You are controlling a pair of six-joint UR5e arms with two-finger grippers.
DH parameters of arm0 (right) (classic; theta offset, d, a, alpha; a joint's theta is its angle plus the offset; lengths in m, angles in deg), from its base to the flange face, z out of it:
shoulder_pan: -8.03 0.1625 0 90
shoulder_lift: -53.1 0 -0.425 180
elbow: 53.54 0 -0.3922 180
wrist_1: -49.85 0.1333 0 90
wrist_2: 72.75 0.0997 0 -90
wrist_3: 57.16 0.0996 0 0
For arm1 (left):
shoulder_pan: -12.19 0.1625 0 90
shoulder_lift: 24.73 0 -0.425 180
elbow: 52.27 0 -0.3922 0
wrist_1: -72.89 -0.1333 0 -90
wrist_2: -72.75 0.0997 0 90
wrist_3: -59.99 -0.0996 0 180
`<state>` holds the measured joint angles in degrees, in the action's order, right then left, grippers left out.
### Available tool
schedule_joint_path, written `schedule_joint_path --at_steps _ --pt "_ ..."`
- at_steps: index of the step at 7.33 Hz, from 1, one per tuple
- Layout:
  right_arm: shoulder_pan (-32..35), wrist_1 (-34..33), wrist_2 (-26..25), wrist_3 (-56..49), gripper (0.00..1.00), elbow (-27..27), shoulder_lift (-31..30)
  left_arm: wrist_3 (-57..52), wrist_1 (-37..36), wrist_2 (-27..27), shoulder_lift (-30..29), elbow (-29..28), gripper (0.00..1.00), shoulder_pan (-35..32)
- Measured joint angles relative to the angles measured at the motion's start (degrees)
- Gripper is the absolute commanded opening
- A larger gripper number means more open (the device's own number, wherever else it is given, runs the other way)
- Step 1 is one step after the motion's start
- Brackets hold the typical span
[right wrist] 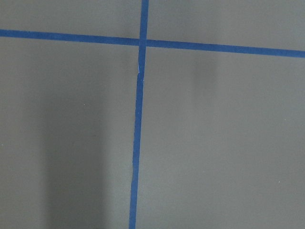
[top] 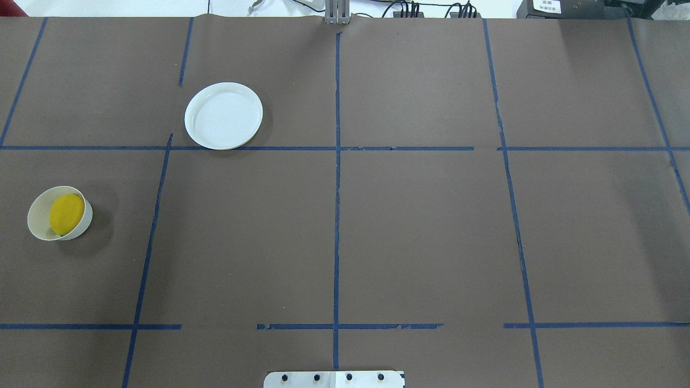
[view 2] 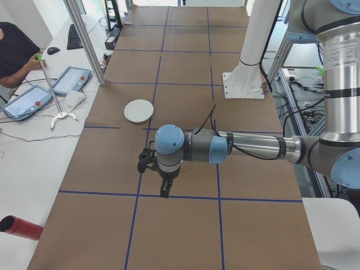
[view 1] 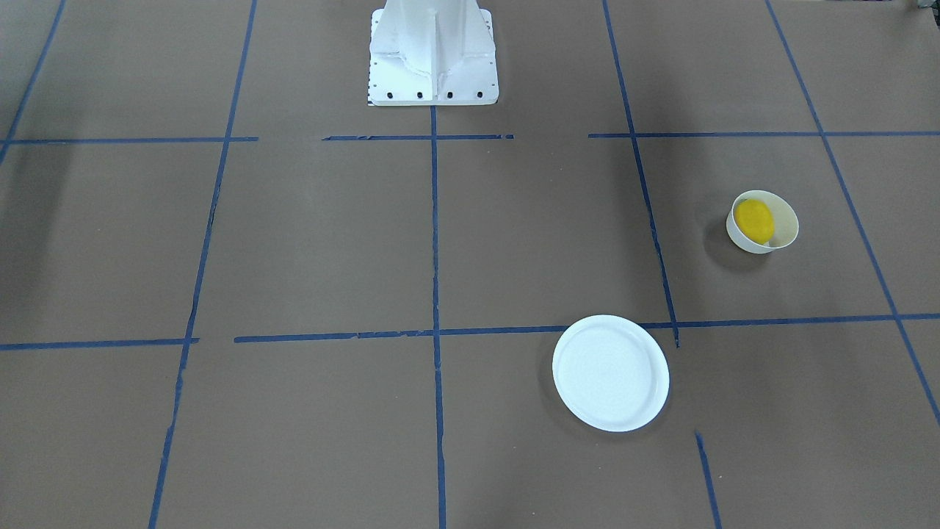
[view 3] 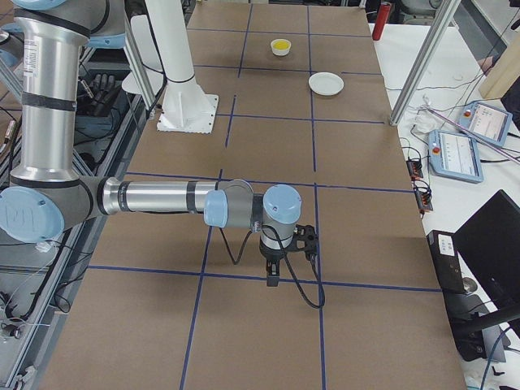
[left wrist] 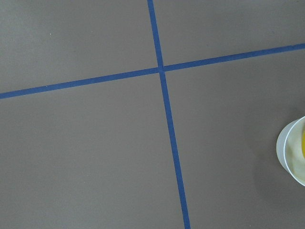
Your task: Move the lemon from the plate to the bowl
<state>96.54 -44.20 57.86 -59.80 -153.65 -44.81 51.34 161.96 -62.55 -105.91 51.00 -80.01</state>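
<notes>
- Lemon (view 1: 755,220) lies inside the bowl (view 1: 786,226), at the right of the front-facing view, and fills most of it. The plate (view 1: 611,372) sits bare, lower centre of that view and well apart from the bowl. Judging by this, the move looks done.
- Left gripper (view 2: 164,191) shows only in the left side view, high over the table (view 1: 308,242) at centre frame. I cannot tell how its jaws stand, and nothing is seen in them.
- Right gripper (view 3: 272,275) shows only in the right side view, at lower centre and far from both dishes. Its jaws cannot be told either.
- Risk: the bowl is thin-walled and probably light, and the lemon sits against one side of it. A knock could slide or tip it and roll the lemon out.
- Likely cause: the left wrist view catches the bowl's rim at its right edge, so that arm is near it. A low sideways sweep as it pulls away could clip the wall. Staying high would be safer.
- Lesser risk: the right arm hangs well above the table, but a careless move down could scrape the paper or the tape lines (view 1: 435,242).
- Writing: a white label (top: 547,5) at the overhead view's top right carries print too small to read. The print on the arm column (view 2: 344,53) in the left side view's upper right is also illegible. No brand can be read.
</notes>
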Motion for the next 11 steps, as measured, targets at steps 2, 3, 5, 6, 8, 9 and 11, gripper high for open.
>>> schedule_joint_path --at_steps 2,3,5,6,8,9,11 --pt "0.0 0.0 0.0 0.0 1.0 0.0 0.0 0.03 -0.03 0.03 -0.02 0.13 1.0 0.0" --pt "0.0 0.0 0.0 0.0 1.0 0.0 0.0 0.03 -0.06 0.03 0.03 0.53 1.0 0.0" --pt "0.0 0.0 0.0 0.0 1.0 0.0 0.0 0.03 -0.14 0.03 0.27 1.85 1.0 -0.01" --pt "0.0 0.0 0.0 0.0 1.0 0.0 0.0 0.03 -0.18 0.04 0.41 2.38 1.0 -0.05" --pt "0.0 0.0 0.0 0.0 1.0 0.0 0.0 0.03 -0.21 0.04 0.71 3.39 1.0 -0.05" --pt "0.0 0.0 0.0 0.0 1.0 0.0 0.0 0.05 -0.21 0.06 0.87 3.8 1.0 -0.05" --pt "0.0 0.0 0.0 0.0 1.0 0.0 0.0 0.06 -0.23 0.09 0.98 4.13 1.0 -0.01"
